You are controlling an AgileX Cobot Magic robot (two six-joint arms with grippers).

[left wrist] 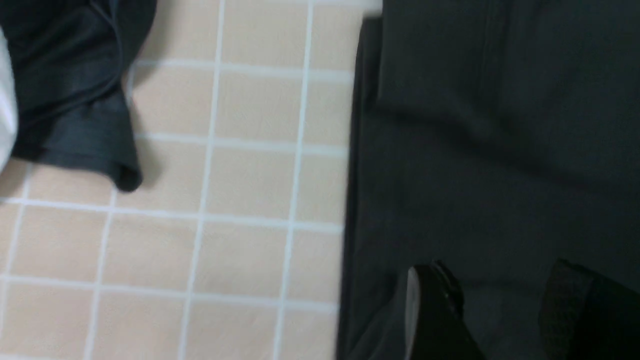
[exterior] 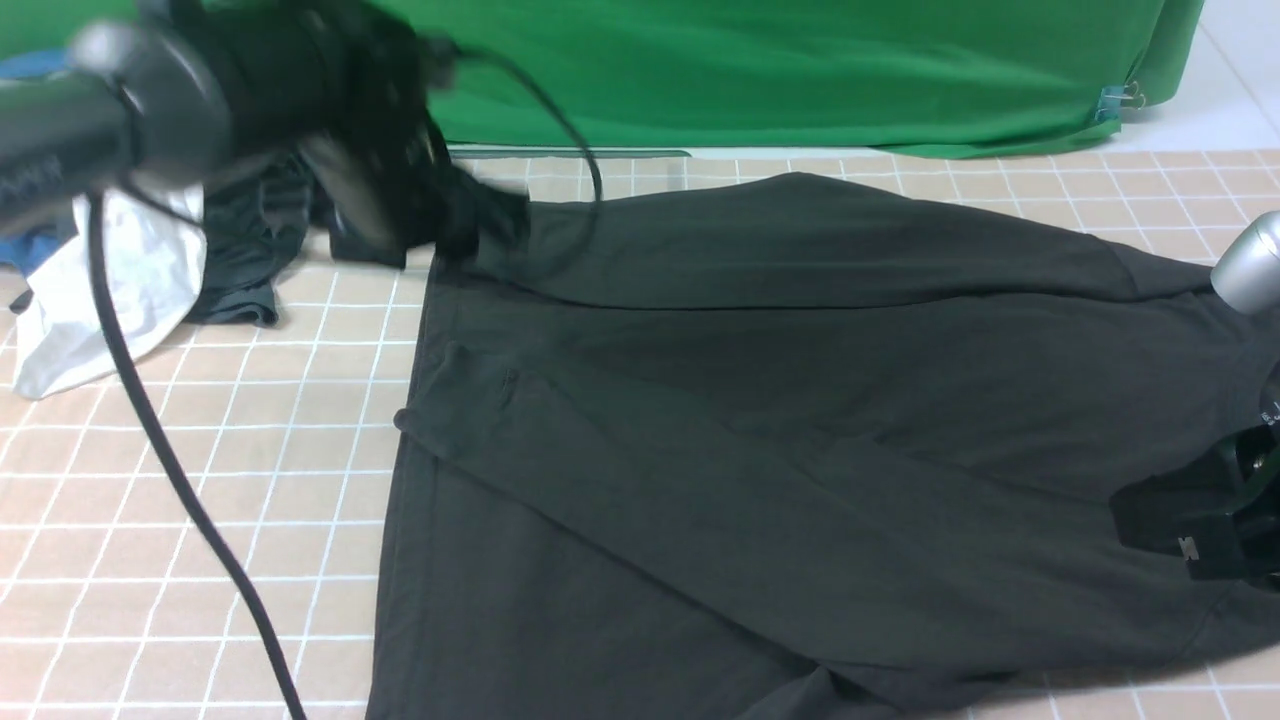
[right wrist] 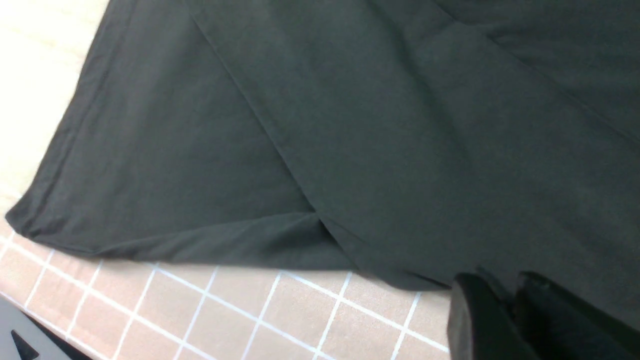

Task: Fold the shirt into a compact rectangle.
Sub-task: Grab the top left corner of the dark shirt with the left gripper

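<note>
Front view shows the black shirt [exterior: 750,400] spread flat on the tiled table [exterior: 200,500], lying beneath both claws. Just inside one edge, the left gripper [left wrist: 497,272] hangs with its 2 fingers apart. At the opposite edge, the right gripper [right wrist: 500,282] has its fingers close together, and I cannot tell whether they pinch cloth.

The black shirt [exterior: 780,400] is spread on the tiled table [exterior: 200,500], toward the right. One side is folded over the body along a long diagonal crease

black left arm [exterior: 150,110], black cable [exterior: 160,450] trailing, silver right joint [exterior: 1250,265], black right tool [right wrist: 507,305], small white marking [exterior: 1188,548]
</note>
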